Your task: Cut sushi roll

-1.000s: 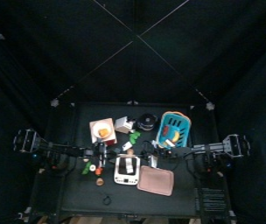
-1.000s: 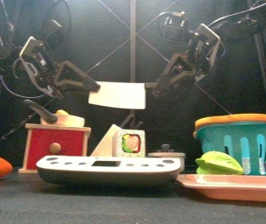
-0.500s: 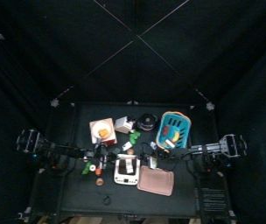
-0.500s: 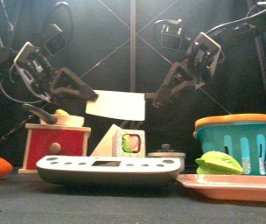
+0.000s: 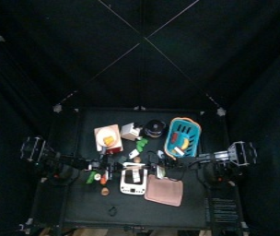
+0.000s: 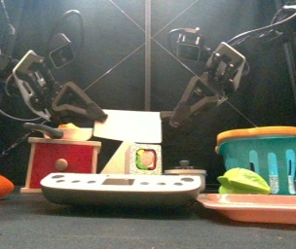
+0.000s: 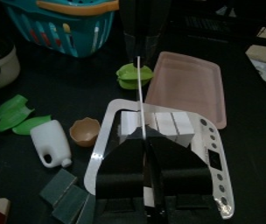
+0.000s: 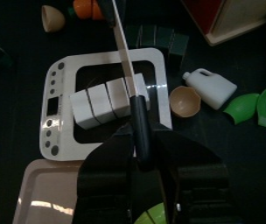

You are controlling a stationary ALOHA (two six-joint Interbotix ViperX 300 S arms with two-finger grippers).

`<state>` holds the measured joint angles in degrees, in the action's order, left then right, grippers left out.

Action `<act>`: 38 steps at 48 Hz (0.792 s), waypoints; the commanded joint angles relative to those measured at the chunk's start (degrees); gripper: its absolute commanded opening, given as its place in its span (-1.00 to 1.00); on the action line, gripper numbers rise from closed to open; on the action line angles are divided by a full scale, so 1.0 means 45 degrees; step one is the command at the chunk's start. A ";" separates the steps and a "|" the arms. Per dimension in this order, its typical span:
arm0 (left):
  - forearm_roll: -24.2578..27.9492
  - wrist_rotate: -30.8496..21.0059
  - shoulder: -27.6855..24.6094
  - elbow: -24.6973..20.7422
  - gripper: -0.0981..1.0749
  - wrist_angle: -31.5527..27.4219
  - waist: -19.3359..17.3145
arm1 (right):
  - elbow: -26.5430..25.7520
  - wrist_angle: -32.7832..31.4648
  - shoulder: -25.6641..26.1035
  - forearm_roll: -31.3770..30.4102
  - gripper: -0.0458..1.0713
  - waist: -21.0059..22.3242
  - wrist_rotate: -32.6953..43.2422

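The sushi roll (image 8: 106, 98), white and cut into several pieces, lies on a white board (image 8: 63, 83) in the middle of the table. In the front view the roll (image 6: 144, 159) shows a green and red end. A wide white knife (image 6: 129, 127) hangs level just above it, seen edge-on in both wrist views (image 7: 130, 75). My left gripper (image 6: 97, 116) is shut on the knife's left end and my right gripper (image 6: 166, 119) is shut on its right end. The blade stands apart from the roll.
A pink tray (image 6: 261, 206) lies at the front right with a green piece (image 6: 245, 180) behind it. A teal basket (image 6: 268, 154) stands at the right, a red box (image 6: 63, 156) at the left. A white bottle (image 7: 53, 144) and green leaves (image 7: 13, 114) lie beside the board.
Both arms have come down together, and the knife has dropped from well above the roll to just over it.
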<state>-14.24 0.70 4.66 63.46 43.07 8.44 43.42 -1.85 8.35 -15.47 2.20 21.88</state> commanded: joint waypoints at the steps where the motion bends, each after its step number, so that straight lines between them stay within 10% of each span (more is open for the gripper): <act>1: -0.0273 0.0176 -0.0059 -0.0234 -0.33 0.0098 0.0254 | -0.0137 0.0059 0.0234 0.0020 -0.01 0.0098 0.0020; 38: -0.0469 0.0312 -0.0410 -0.0410 -0.33 0.0020 0.0527 | -0.0078 0.0059 -0.0020 0.0020 -0.01 0.0156 0.0020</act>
<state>-16.52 2.11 2.64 62.67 42.98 9.93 43.68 -1.85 7.38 -15.47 2.20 21.88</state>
